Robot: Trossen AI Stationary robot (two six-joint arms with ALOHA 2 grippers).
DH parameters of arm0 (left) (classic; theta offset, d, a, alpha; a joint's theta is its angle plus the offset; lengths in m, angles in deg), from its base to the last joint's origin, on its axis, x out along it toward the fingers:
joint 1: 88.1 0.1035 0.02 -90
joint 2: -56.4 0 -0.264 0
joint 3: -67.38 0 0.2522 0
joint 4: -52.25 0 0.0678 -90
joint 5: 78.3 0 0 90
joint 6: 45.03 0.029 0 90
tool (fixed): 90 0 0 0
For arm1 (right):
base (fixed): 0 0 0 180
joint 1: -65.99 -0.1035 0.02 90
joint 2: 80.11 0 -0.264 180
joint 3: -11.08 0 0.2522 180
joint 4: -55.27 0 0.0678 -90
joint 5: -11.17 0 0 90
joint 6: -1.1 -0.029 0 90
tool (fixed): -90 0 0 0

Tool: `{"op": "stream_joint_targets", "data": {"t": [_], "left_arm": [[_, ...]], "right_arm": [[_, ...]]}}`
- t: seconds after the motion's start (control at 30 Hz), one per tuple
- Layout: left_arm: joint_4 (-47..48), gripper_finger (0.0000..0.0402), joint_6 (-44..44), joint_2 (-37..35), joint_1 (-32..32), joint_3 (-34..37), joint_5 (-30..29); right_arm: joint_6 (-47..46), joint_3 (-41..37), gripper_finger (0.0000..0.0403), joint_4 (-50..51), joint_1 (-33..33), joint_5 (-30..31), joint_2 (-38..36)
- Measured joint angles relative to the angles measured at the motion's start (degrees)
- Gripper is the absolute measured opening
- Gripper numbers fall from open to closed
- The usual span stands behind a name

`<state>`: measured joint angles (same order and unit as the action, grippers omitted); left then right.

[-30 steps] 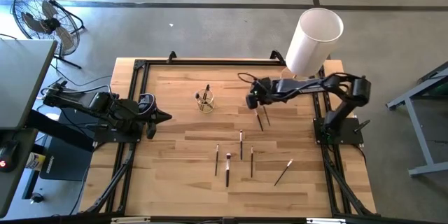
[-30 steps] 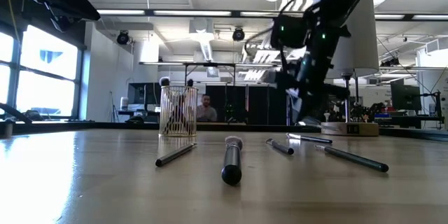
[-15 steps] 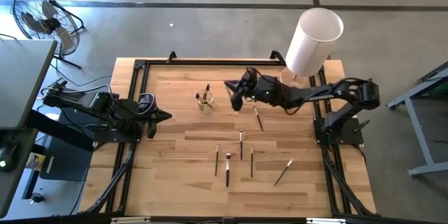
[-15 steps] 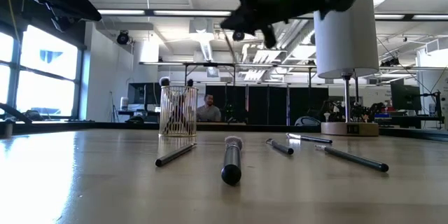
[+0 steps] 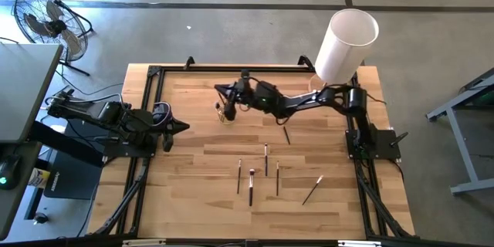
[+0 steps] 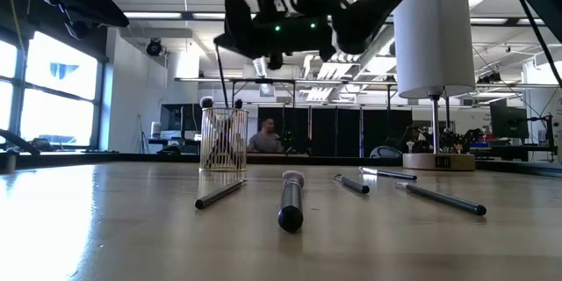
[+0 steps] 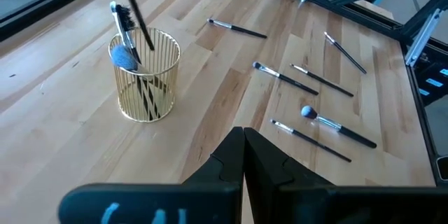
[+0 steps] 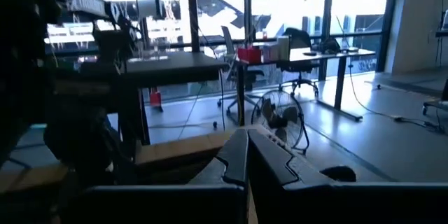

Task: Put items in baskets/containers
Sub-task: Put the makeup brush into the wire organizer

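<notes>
One brush (image 5: 226,106) in right end effector (image 5: 224,96), over cup (image 5: 227,113)

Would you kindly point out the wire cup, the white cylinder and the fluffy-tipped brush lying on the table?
wire cup (image 7: 145,77), left wrist view, on its gold wire wall.
white cylinder (image 5: 345,45), high view, on its side wall.
fluffy-tipped brush (image 7: 337,127), left wrist view, on its handle near the pale head.

Six brushes (image 5: 266,159) loose — one cup (image 5: 227,113)
</notes>
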<state>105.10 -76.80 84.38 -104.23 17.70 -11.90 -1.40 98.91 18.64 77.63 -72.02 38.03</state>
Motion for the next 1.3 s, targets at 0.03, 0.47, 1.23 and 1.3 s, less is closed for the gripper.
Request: {"op": "stream_joint_targets", "data": {"t": [0.03, 0.47, 1.23, 1.3], "left_arm": [[0.0, 0.0000, 0.0, 0.0, 0.0, 0.0, -0.1], [0.0, 0.0000, 0.0, 0.0, 0.0, 0.0, -0.5], [0.0, 0.0000, 2.0, 0.0, 0.0, 0.0, -2.8], [0.0, 0.0000, 2.0, 0.0, 0.0, 0.0, -2.9]], "right_arm": [[0.0, 0.4, 0.0000, 2.7, 0.0, 0.0, 0.1], [-0.6, 0.9, 0.0089, 25.4, 0.3, -0.7, -5.4], [-43.9, 0.9, 0.0118, 101.7, 2.6, 10.1, -21.2], [-44.0, 0.9, 0.0118, 102.0, 3.5, 7.4, -19.1]]}}
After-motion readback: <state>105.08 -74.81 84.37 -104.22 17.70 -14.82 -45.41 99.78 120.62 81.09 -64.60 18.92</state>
